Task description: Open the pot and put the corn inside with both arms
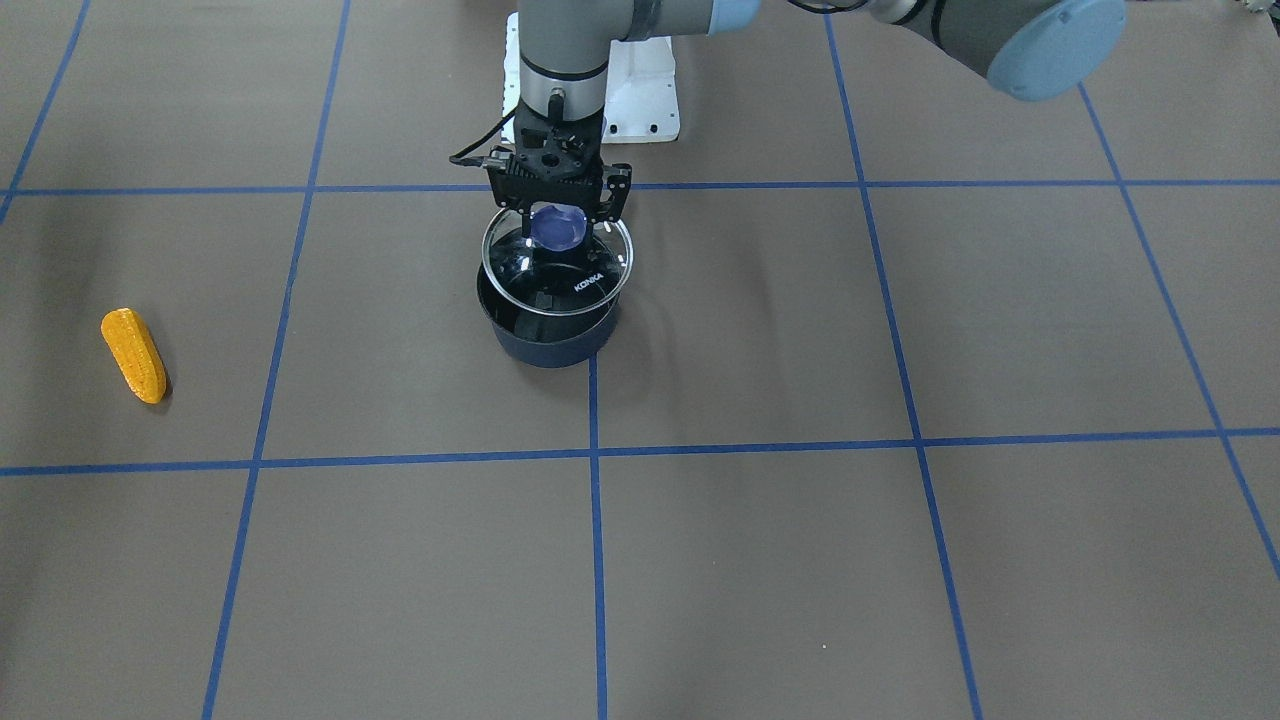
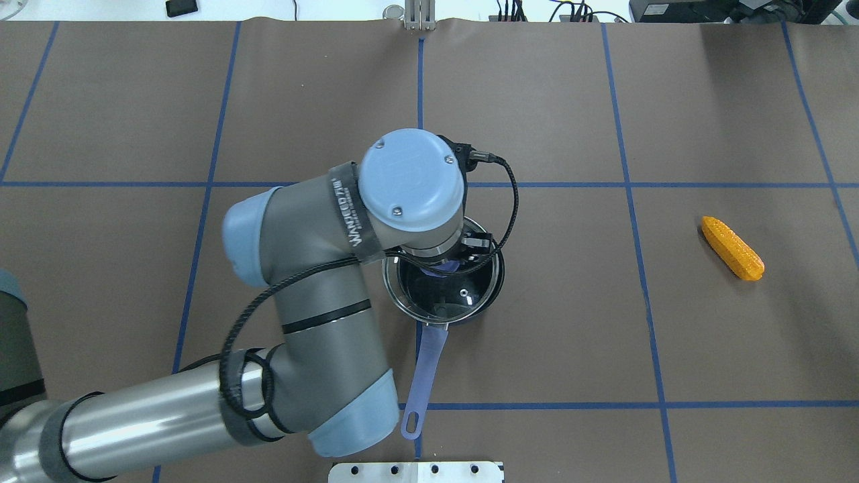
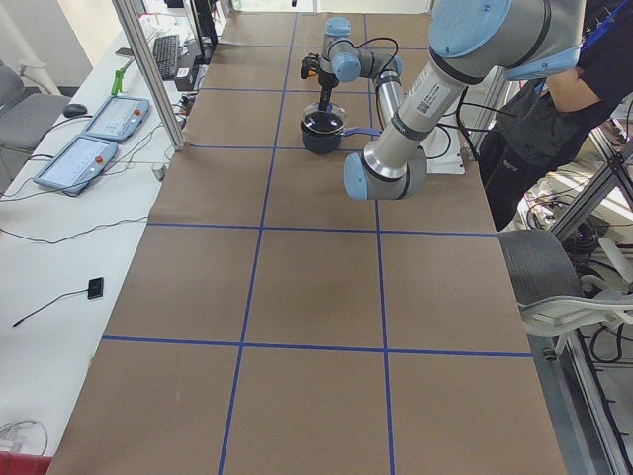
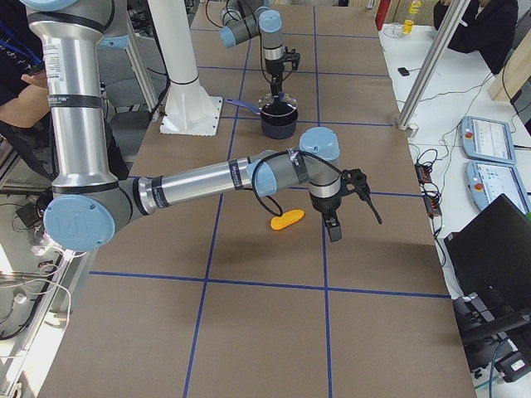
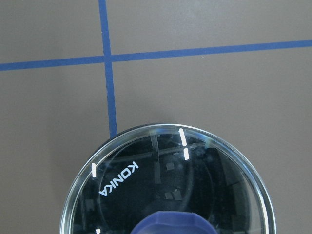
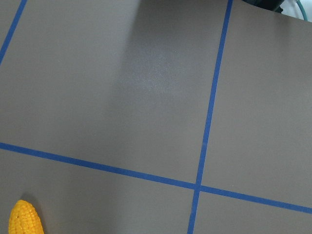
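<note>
One weak pinch drops the lid (image 1: 592,272).
Over the pot (image 1: 545,345), the left gripper (image 1: 557,222) squeezes the knob (image 1: 556,233); the right gripper (image 4: 333,225) hangs by the corn (image 1: 134,354), spread or not I cannot tell.

Robotics lab, grid-taped table (image 3: 316,287), teach pendants (image 3: 107,117), aluminium posts (image 3: 150,74)

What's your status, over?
Left claw gripping lid knob, lid tilted over pot. Right claw near corn, open or shut unclear. Corn untouched, no obstruction seen.
</note>
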Available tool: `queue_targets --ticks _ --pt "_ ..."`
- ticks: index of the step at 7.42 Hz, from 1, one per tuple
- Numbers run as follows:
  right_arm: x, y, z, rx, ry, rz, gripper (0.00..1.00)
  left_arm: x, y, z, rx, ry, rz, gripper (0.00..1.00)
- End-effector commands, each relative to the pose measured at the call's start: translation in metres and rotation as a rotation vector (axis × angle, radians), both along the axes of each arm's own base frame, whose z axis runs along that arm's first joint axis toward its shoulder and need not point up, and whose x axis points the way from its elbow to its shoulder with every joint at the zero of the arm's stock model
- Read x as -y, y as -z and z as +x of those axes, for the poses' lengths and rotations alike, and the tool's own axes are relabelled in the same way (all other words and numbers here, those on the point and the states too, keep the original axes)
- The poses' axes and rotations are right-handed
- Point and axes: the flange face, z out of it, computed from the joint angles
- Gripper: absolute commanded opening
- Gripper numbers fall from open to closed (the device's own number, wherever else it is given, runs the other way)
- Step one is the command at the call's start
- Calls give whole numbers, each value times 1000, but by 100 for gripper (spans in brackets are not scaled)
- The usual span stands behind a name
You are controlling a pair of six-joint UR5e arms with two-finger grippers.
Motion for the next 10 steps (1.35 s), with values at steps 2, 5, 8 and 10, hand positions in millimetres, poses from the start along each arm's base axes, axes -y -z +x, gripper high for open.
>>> queue_targets --ticks 2,5,8,10 --pt "0 0 0 6 1 -2 100 -19 -108 -134 103 -122 161 0" --pt "-1 -1 -1 8 3 -4 100 -35 -236 -259 226 -305 258 0" --pt "-1 -1 -1 8 3 -4 100 -57 -379 -326 208 -430 338 0" --pt "-1 2 -1 11 5 1 100 -56 -475 -320 130 -435 383 0"
